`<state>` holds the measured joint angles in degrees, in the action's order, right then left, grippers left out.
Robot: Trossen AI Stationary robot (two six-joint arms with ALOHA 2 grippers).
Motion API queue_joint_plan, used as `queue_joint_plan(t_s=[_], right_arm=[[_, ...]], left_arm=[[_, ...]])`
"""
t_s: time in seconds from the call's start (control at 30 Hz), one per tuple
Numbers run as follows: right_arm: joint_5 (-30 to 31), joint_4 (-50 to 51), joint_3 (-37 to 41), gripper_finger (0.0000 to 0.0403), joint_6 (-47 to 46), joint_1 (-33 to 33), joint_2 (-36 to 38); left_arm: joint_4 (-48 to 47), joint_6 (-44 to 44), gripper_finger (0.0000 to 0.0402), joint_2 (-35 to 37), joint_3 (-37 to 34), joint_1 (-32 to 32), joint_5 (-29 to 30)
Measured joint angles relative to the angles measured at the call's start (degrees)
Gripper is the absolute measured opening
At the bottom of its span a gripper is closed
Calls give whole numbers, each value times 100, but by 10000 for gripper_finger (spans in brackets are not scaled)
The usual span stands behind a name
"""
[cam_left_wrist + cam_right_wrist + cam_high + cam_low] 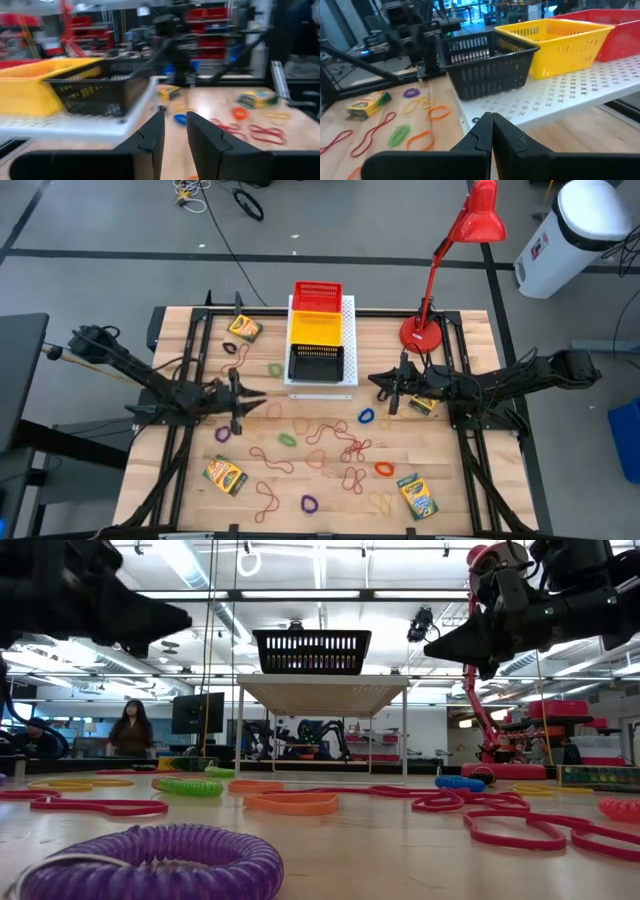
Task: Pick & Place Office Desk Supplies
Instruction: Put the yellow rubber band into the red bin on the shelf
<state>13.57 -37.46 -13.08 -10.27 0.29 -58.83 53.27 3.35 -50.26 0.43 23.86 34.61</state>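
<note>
Crayon boxes lie at the far left [243, 329], near left [225, 475], near right [417, 496] and under my right arm [422, 405]. Reddish-brown rubber bands [335, 450] sprawl over the table's middle among elastic loops: blue [366, 417], green [288, 440], purple [308, 503] and orange [384, 469]. My left gripper [260, 399] hovers level at the left, pointing toward the middle. Its fingers [175, 125] stand a little apart with nothing between them. My right gripper [376, 381] hovers at the right, fingers [492, 122] shut and empty.
Red [317, 293], yellow [316, 327] and black [316, 362] baskets stand in a row on a raised white perforated board [348, 330] at the far middle. A red desk lamp [424, 332] stands at the far right. A person [130, 730] is in the room beyond the table.
</note>
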Motion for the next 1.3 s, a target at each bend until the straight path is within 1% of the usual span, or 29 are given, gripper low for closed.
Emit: queue_joint_plan(t_s=[0.07,0.17,0.33,0.4,0.47,0.53,0.57,0.7,0.8,0.87,1.03,1.13,1.3], right_arm=[[-64,266,-69,9,-46,94,0],[7,1510,-485,7,-157,414,-2],[958,4374,-1462,3,-866,1376,-64],[1251,5201,-1771,4,-1300,1782,-124],[1422,5877,-1991,6,-1852,2121,-223],[1446,6370,-2154,12,-2396,2365,-387],[1447,6586,-2216,15,-2638,2470,-493],[1239,7411,-2451,39,-3400,2719,-1019],[1138,7896,-2590,66,-3652,2711,-1415],[1080,8013,-2610,88,-3687,2606,-1617],[714,8045,-2595,132,-3280,2060,-1918],[533,7958,-2595,145,-2876,1659,-1958],[-69,7621,-2590,148,-2192,1119,-1960]], left_arm=[[-283,-308,88,9,53,-185,38],[-572,-305,88,-102,220,-452,-5],[-660,-238,78,-203,227,-649,-13],[-703,-226,63,-223,227,-667,-62],[-670,-161,40,-219,227,-667,-149],[-678,-97,14,-220,227,-666,-253],[-668,-89,9,-220,227,-665,-337],[-673,-74,12,-220,227,-665,-422],[-677,-76,21,-220,227,-665,-423],[-675,-77,25,-220,227,-665,-421],[-677,-76,26,-220,227,-665,-423],[-677,-77,25,-220,227,-662,-424],[-677,-76,25,-220,229,-662,-424]])
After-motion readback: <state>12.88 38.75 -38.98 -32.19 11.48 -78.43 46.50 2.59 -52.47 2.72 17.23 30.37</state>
